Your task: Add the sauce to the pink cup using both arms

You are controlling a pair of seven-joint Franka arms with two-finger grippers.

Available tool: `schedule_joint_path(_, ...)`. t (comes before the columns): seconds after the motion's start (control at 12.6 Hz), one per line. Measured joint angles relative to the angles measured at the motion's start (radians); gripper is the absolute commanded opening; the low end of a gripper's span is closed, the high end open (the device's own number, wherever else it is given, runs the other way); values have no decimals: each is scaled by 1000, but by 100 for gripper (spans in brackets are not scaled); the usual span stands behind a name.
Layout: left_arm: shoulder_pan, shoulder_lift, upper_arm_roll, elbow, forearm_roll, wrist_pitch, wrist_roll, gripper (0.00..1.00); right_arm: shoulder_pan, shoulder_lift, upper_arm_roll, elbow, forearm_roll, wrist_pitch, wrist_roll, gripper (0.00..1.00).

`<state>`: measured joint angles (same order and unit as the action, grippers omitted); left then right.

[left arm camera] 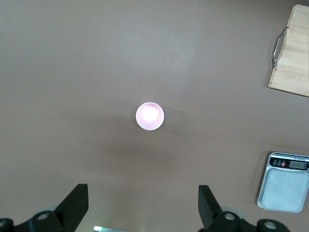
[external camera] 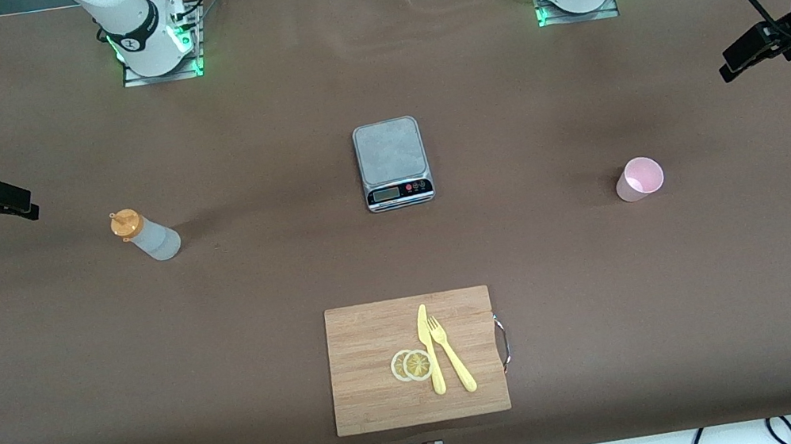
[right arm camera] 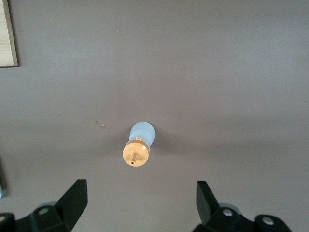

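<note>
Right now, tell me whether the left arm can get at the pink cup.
Probably yes. The left claw hangs open above the pink cup, which stands upright and alone on bare table; nothing lies between them.

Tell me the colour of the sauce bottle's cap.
Orange; the sauce bottle's cap shows best in the right wrist view.

— Any readable text, labels or numbers anywhere?
— None legible. Small round emblems on the black bands of both arm bases [external camera: 132, 42], too small to make out.
— And the scale [external camera: 392, 162]?
— A display window and red buttons on its front strip, but no digits or lettering readable, in the front view or the left wrist view.
— The sauce bottle [external camera: 146, 235], the pink cup [external camera: 639, 179]?
— Plain, unmarked as far as visible.
</note>
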<state>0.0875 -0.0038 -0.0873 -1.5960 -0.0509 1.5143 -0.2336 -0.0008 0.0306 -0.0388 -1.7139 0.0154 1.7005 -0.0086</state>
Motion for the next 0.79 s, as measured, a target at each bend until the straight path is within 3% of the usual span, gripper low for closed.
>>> schedule_joint_path(0.79, 0, 0, 0, -11, -5, 32, 3, 100, 0, 0, -1, 0, 0, 0, 0, 100)
